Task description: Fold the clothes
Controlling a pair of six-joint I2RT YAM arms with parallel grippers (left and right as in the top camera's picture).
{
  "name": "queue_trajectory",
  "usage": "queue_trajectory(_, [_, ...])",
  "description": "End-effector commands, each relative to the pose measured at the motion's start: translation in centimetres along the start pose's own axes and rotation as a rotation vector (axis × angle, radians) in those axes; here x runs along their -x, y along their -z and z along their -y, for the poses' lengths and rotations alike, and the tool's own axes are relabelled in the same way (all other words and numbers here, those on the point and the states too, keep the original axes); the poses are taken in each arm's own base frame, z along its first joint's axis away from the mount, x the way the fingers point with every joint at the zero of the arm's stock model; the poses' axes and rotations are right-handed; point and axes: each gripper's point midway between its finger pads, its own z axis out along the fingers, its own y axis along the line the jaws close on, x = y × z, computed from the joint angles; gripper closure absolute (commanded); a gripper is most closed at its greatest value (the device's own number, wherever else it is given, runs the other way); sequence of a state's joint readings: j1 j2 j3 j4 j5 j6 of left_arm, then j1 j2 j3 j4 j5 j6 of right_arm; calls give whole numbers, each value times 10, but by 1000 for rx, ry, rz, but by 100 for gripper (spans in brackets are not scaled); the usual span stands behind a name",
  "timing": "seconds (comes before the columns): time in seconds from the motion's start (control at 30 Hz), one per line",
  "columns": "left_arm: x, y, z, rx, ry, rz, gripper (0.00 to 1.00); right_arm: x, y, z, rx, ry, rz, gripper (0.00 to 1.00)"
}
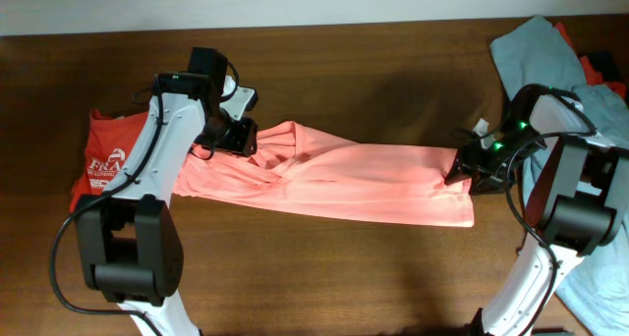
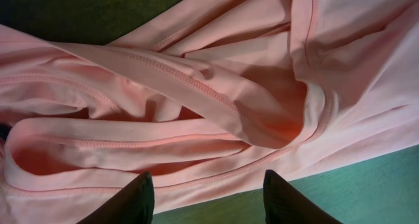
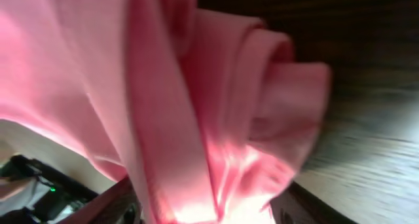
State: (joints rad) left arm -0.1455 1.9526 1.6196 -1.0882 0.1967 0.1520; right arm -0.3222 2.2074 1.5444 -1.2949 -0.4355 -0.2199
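Note:
The salmon-pink T-shirt (image 1: 344,184) lies bunched and stretched in a long band across the middle of the table. My left gripper (image 1: 234,138) hovers over its left end, by the folds of the collar and sleeve (image 2: 216,106). Its fingers (image 2: 209,201) are open and empty, with the shirt's hem and bare table between them. My right gripper (image 1: 460,171) is at the shirt's right end. A thick bunch of pink fabric (image 3: 216,119) fills the gap between its fingers (image 3: 209,207), and the view is blurred. No lettering shows.
A red-orange shirt (image 1: 103,154) with white print lies at the left, under my left arm. Grey-blue clothes (image 1: 536,46) are piled at the right edge, with a red-orange piece (image 1: 590,66) among them. The wooden table (image 1: 344,71) shows behind and in front.

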Motion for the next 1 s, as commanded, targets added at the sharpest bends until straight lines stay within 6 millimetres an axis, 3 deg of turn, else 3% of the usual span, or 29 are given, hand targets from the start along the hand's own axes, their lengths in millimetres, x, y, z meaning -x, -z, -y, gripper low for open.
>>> queue_trajectory(0.0, [3,2,0,3,6,6,47,-3,-21,-6,75,-2,-22,47])
queue_trajectory(0.1, [3,2,1,2,6,5,47,0,-21,-8,88,3,-10,83])
queue_trajectory(0.2, [1,2,1,-2,7,-1,47,3,-19,-7,88,4,5,96])
queue_trajectory(0.4, [-2,2,5,-23,10,-12,47,18,9,4,89,-15,77,96])
queue_trajectory(0.67, [-8,2,6,-26,16,-37,47,24,86,39,-86,-126,149,96])
queue_trajectory(0.83, [-8,2,6,-27,16,-37,47,22,109,11,-131,-73,145,96])
queue_trajectory(0.97, [-9,2,6,-27,16,-39,46,19,101,-24,-209,7,98,96])
